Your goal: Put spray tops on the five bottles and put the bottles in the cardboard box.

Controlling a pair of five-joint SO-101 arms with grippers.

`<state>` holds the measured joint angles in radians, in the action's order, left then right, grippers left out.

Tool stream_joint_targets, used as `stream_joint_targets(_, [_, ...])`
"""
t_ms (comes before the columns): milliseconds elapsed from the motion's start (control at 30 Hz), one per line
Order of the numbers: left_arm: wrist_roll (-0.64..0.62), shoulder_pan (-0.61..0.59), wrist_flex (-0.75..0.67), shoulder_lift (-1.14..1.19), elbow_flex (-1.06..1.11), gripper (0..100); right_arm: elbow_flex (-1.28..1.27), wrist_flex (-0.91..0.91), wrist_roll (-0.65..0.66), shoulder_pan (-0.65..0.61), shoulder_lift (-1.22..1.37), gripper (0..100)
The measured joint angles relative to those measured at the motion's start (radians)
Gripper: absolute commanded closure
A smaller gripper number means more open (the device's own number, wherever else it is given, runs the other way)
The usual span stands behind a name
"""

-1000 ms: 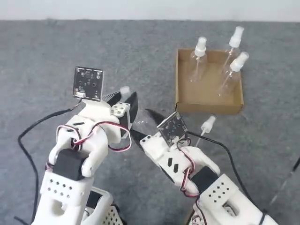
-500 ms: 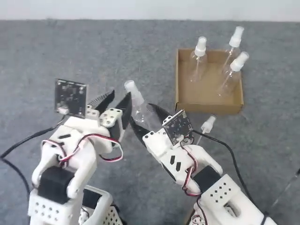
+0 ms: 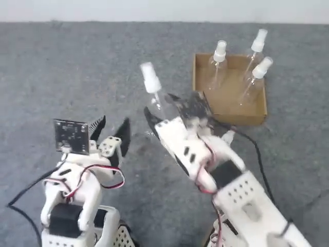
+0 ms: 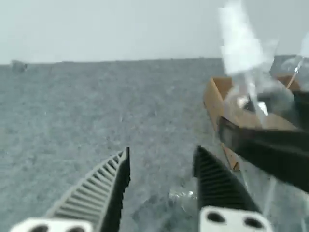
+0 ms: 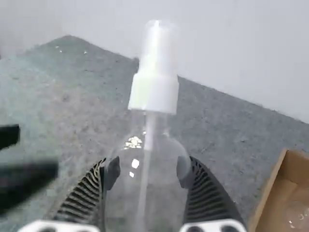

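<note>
My right gripper (image 3: 163,112) is shut on a clear bottle (image 3: 156,99) with a white spray top (image 3: 149,75), held upright above the carpet just left of the cardboard box (image 3: 229,116). In the right wrist view the bottle (image 5: 147,188) sits between the two fingers, its top (image 5: 154,72) pointing up. My left gripper (image 3: 111,131) stands open and holds nothing, nearer and to the left; its fingers (image 4: 104,191) frame a clear bottle on the carpet. Three capped bottles (image 3: 218,64) stand in the box. A loose spray top (image 3: 226,137) lies on the carpet in front of the box.
Grey carpet (image 3: 77,62) covers the table, with open room on the left. A black cable (image 3: 254,154) runs along the right arm near the box's front wall. A pale wall lies behind the carpet's far edge.
The left gripper let go of the bottle and drew back toward the near left. The right gripper lifted the capped bottle up and toward the carpet's far edge.
</note>
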<state>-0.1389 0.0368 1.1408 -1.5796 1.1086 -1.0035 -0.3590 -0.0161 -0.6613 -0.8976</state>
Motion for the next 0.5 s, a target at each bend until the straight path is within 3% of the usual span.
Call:
stream_joint_targets(267, [0.006, 0.114, 0.000, -0.029, 0.074, 68, 0.414, -0.155, -0.003, 0.002, 0.450, 99.3])
stream_joint_targets(500, [0.008, 0.173, -0.069, -0.034, 0.166, 68, 0.652, -0.385, -0.055, -0.005, 0.506, 99.3])
